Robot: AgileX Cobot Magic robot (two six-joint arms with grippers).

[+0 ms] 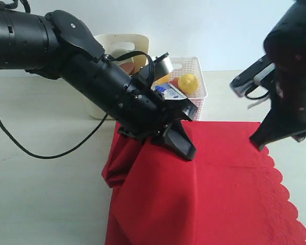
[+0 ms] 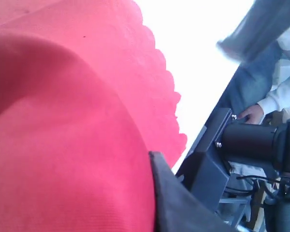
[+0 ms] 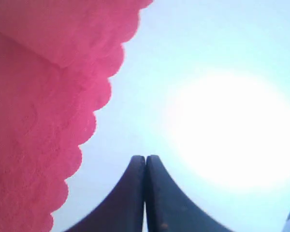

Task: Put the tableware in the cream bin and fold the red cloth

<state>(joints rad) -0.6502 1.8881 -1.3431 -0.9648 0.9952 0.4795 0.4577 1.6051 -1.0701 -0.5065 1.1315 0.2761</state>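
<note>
Left gripper [image 1: 183,148] is clamped nearly shut and a ridge of the red cloth [image 1: 204,194] rises into it. It looks pinched between the fingers, but the arm blocks the contact point. In the left wrist view, one dark finger [image 2: 176,203] has cloth right against it.

Right gripper [image 1: 259,142] is clenched and empty, pads [image 3: 128,198] flat together. It hangs over bare table [image 1: 41,168], just beside the cloth's scalloped hem at the far right corner.

The cloth is matte woven fabric in plain bright red. It lies flat across the right half and is bunched in soft folds on the left under the arm.

The cream bin [image 1: 123,42] sits behind the left arm, beyond the cloth's far edge, and is mostly hidden. It's smooth plastic with rounded corners and an oval handle cutout. The white lattice basket [image 1: 196,66] stands just beside it and holds a lemon [image 1: 188,82] and a blue-white carton [image 1: 171,93].
</note>
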